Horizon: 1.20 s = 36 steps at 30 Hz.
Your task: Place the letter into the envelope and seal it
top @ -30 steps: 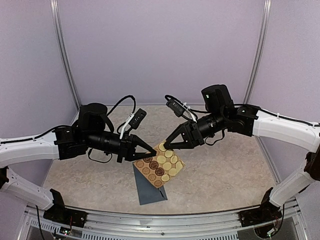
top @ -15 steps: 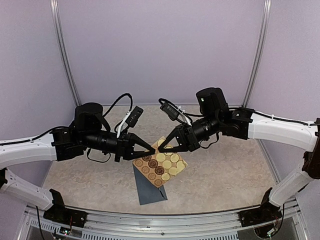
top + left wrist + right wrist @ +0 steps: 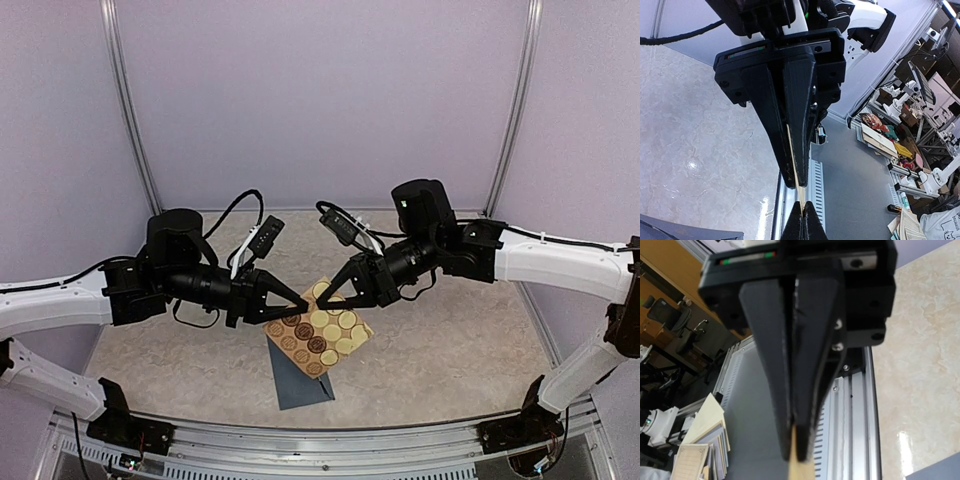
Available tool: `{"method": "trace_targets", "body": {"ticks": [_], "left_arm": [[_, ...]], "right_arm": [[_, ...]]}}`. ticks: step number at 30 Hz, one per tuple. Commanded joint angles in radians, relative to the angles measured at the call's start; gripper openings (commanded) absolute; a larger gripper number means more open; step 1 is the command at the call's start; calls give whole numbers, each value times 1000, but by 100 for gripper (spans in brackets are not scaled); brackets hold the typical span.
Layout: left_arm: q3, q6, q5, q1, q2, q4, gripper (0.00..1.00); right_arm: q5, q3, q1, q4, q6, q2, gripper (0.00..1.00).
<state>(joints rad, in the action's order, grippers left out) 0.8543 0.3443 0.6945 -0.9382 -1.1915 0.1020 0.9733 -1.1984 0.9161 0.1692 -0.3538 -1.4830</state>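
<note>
- The left arm [image 3: 60,305] reaches in from the left side of the speckled beige table [image 3: 450,350], its black wrist aimed towards the middle.
- The left pincer [image 3: 303,303] is pressed together on the upper corner of a small tan rectangular sheet of round gold and brown stickers [image 3: 322,335]. From the left wrist camera, its tips meet on the thin tan edge of that sheet.
- The sticker sheet slopes down from the held corner towards the near edge, over the middle of the table.
- Beneath it, the slate blue-grey paper envelope [image 3: 297,378] lies flat on the table, close to the near edge and between the two arm bases. From above, the sticker sheet covers the envelope's far end. I cannot tell whether the two touch.
- The right pincer [image 3: 322,298] comes in from the right, almost tip to tip with the left pincer, and pinches the same corner of the sticker sheet. From the left wrist camera, its black fingers [image 3: 800,100] clamp the tan edge with no gap.
- The right arm [image 3: 560,265] stretches in from the right side, its white forearm held above the table.
</note>
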Motion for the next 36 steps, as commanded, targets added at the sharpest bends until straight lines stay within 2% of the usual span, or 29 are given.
{"method": "trace_targets", "body": {"ticks": [1,4,7,14,26,36], "left_arm": [[-11,5,7,4,29,31,0],[-10,4,6,5,27,28,0],[-9,6,7,4,29,30,0],[-7,18,38,2,13,64,0],[2,49,106,-8,-11,125,0],[-11,14,58,2,9,56,0]], "right_arm": [[18,17,12,-6,14,16,5],[15,18,11,-7,11,18,5],[18,19,12,-16,8,18,0],[71,40,22,-110,-10,26,0],[100,44,45,-145,13,22,0],[113,57,50,-167,7,61,0]]}}
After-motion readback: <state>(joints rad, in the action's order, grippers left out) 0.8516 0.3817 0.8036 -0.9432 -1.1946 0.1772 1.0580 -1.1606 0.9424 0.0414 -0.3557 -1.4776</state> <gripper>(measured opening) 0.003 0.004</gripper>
